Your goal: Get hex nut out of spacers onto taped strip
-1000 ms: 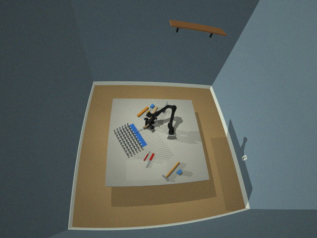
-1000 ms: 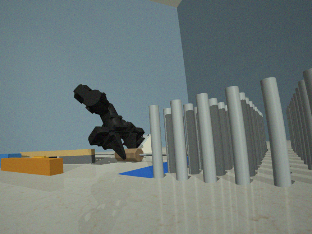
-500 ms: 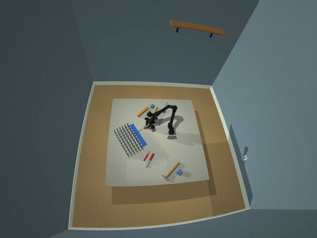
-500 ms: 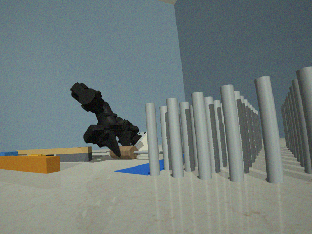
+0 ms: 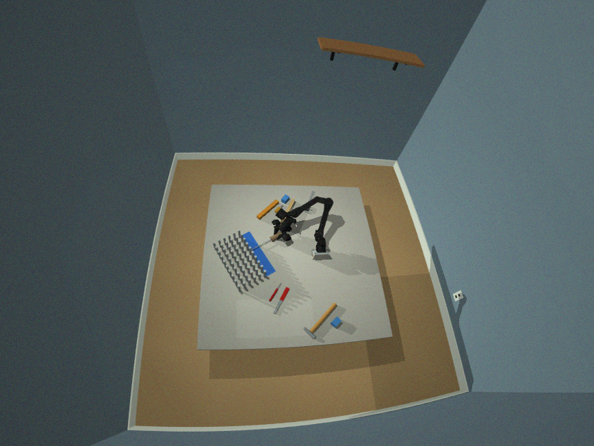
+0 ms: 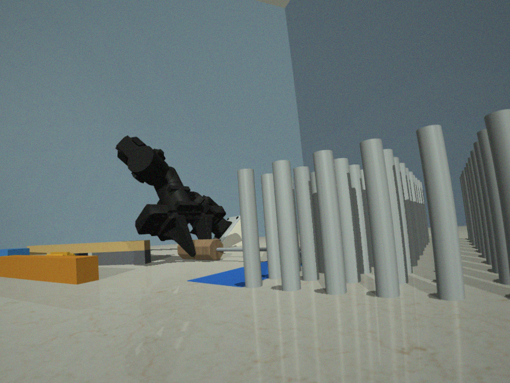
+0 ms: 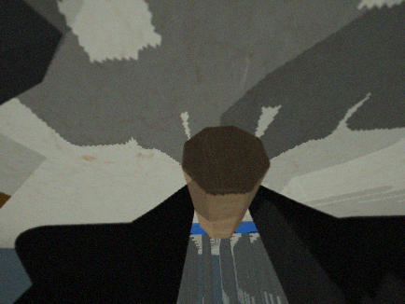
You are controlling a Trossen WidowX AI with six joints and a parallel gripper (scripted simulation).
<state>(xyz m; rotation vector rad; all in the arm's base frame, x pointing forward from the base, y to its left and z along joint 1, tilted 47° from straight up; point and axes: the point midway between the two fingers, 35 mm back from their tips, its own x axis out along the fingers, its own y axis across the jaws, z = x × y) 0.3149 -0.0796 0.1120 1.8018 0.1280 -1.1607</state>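
My gripper (image 5: 276,235) (image 6: 198,246) (image 7: 218,186) is shut on the wooden handle (image 6: 212,249) (image 7: 226,160) of a thin-shafted tool. The handle lies low over the table in front of the blue taped strip (image 5: 265,263) (image 6: 230,275) (image 7: 247,228). The grey metal shaft (image 5: 262,244) reaches across the strip towards the front row of spacers; its tip is hidden or too small to make out. The grey spacers (image 6: 331,231) stand upright in rows behind the strip. The hex nut cannot be seen in any view.
An orange block (image 5: 267,209) (image 6: 39,268), a blue block (image 5: 285,198) and a wood-and-grey object (image 6: 119,246) lie beyond the gripper. Two red-handled tools (image 5: 285,293) (image 5: 274,293) lie past the strip's near end. A hammer (image 5: 323,317) and another blue block (image 5: 336,321) lie farther off.
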